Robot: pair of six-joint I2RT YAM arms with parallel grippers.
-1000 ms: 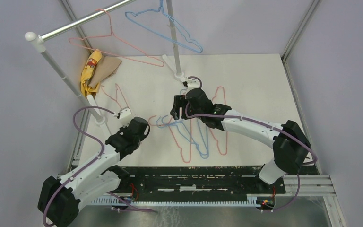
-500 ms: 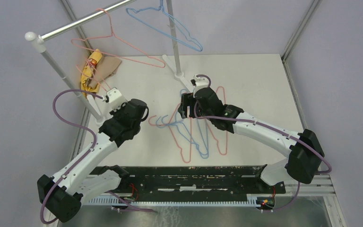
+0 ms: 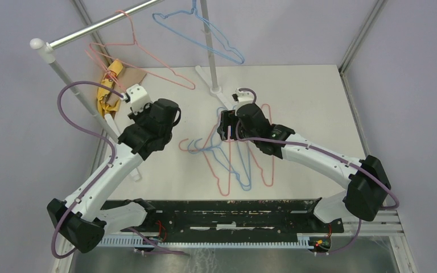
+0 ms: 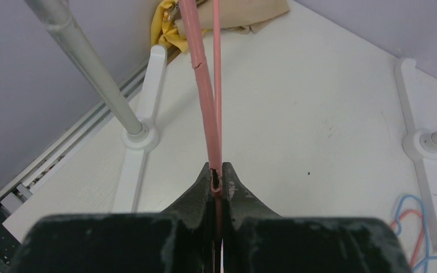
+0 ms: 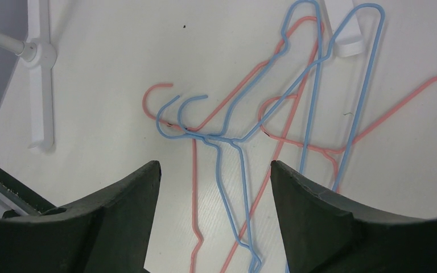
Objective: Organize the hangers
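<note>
Several pink and light blue wire hangers (image 3: 227, 165) lie tangled on the white table in front of the arms. One pink hanger (image 3: 159, 65) and one blue hanger (image 3: 222, 48) hang on the silver rail (image 3: 91, 29). My left gripper (image 3: 128, 95) is raised beside the rack's left pole and is shut on another pink hanger (image 4: 202, 74), whose wire runs up from the jaws toward the rail. My right gripper (image 5: 213, 170) hovers open well above the pile, with blue wires (image 5: 227, 165) and a pink wire (image 5: 194, 187) lying below its fingers, untouched.
The rack's white poles (image 3: 71, 82) (image 3: 207, 51) stand on white cross feet (image 4: 139, 136) at the table's back left and back middle. A yellow cloth (image 3: 108, 85) on a beige one (image 3: 132, 79) lies behind the left pole. Frame posts edge the table.
My left arm has lifted the pink hanger off the table, up and back toward the rack's left pole. My right gripper shifted slightly back over the pile and stayed open.
</note>
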